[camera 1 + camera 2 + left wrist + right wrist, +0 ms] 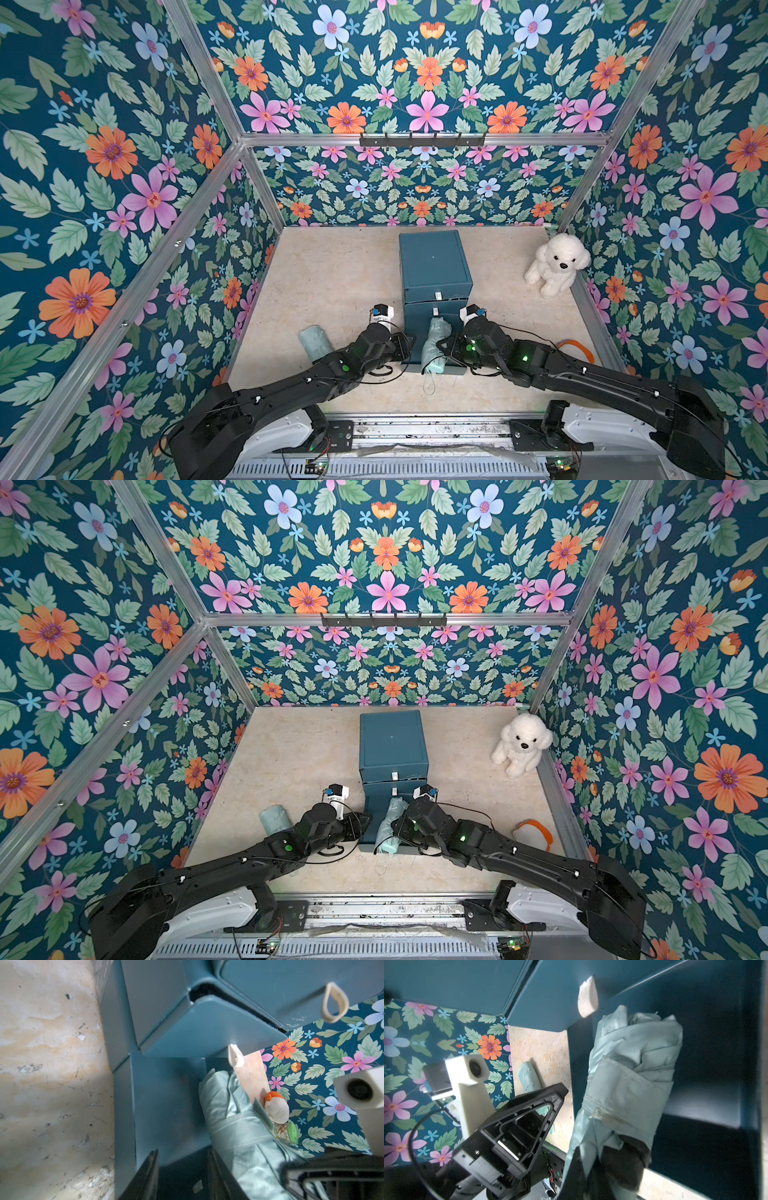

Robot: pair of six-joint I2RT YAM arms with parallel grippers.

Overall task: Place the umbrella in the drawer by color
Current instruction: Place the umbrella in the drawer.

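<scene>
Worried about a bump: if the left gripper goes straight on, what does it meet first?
The left gripper would probably meet the inside of the open drawer, just beside the umbrella; depth is unclear.

Fabric folds covering fingertips of my right gripper point(616, 1159) clamping umbrella point(629, 1076); frame edge cutting off umbrella's lower end. Frame edge cutting my left gripper point(182, 1176) too, only finger ends showing. My left arm point(291, 380) hiding part of second umbrella point(313, 338) near table's point(332, 266) left edge. My right arm point(582, 370) half covering orange-rimmed thing point(577, 345) near right edge; unable to identify. Drawer point(716, 1043) depths sitting in shadow.
</scene>
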